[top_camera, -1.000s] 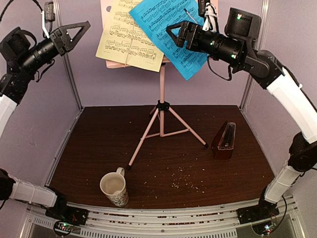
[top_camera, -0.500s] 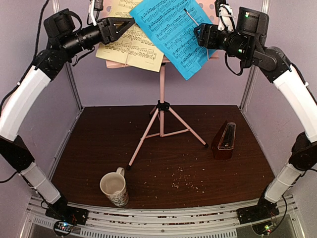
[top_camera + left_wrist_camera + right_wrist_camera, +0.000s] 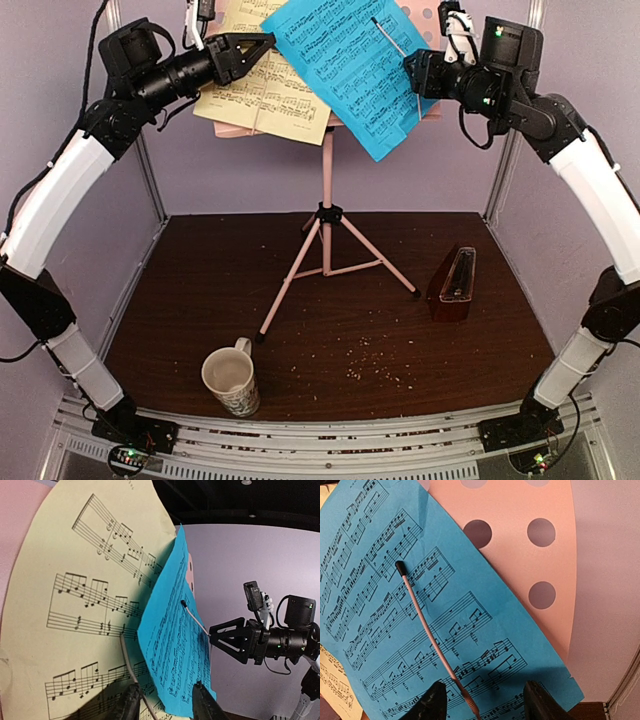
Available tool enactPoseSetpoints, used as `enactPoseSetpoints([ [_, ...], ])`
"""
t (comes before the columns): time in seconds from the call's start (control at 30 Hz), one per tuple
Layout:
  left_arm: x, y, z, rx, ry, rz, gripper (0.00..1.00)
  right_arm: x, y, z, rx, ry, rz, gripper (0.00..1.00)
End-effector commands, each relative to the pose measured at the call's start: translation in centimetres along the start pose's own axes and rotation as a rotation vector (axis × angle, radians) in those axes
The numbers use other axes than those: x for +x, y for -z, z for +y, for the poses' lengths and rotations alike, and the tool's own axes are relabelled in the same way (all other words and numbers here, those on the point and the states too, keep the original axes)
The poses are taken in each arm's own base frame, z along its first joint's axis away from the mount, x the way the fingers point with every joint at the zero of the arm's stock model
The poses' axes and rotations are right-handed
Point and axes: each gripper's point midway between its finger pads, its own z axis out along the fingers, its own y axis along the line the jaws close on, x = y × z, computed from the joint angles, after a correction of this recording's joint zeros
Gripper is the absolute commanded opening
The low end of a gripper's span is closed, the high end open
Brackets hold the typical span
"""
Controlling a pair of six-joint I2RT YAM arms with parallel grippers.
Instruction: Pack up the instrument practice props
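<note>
The pink stand [image 3: 326, 180] is upright on three spread legs in the middle of the table [image 3: 200, 290], with its perforated desk [image 3: 520, 515] at the top. Two sheets lean on the desk. The yellow sheet [image 3: 262, 85] is on the left. The blue sheet [image 3: 350, 70] is tilted and overlaps the yellow sheet's right edge, its lower corner hanging below the desk. A thin pink wire arm [image 3: 422, 625] with a black tip lies across the blue sheet. The dark red-brown pyramid metronome [image 3: 455, 285] stands upright just right of the stand's right leg.

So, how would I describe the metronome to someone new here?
Find the dark brown table with the pink music stand in its middle. Right of the stand's feet stands the metronome: a small red-brown pyramid, unlike the cream mug at the near left.
</note>
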Motion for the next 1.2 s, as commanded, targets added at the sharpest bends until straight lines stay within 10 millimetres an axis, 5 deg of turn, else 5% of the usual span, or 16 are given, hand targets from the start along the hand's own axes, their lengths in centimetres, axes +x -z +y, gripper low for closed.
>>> enactPoseSetpoints([
  [0.0,-3.3,0.4,-0.7,0.002,-0.041,-0.111,0.37,-0.4,-0.4,0.5,-0.028,-0.002,-0.023,0.52],
  [0.4,-3.8,0.2,-1.4,0.017,-0.076,-0.149,0.28,0.1,-1.0,1.2,-0.053,-0.007,-0.019,0.45],
  [0.63,-3.4,-0.3,-0.9,0.008,-0.065,-0.141,0.33,0.4,-1.8,1.7,-0.064,-0.003,-0.025,0.42],
  [0.8,-2.9,-1.0,-0.4,-0.004,-0.062,-0.133,0.35,0.6,-2.3,1.9,-0.067,0.007,-0.03,0.29],
  [0.93,-3.1,-1.2,-0.3,-0.003,-0.064,-0.144,0.23,1.0,-2.4,2.0,-0.065,0.021,-0.035,0.15],
  [1.03,-3.4,-1.3,-0.3,-0.005,-0.066,-0.16,0.02,1.5,-2.3,2.0,-0.069,0.033,-0.047,0.05],
  [1.17,-3.4,-1.2,0.0,-0.018,-0.069,-0.162,0.0,2.4,-2.0,1.9,-0.076,0.031,-0.078,0.0],
])
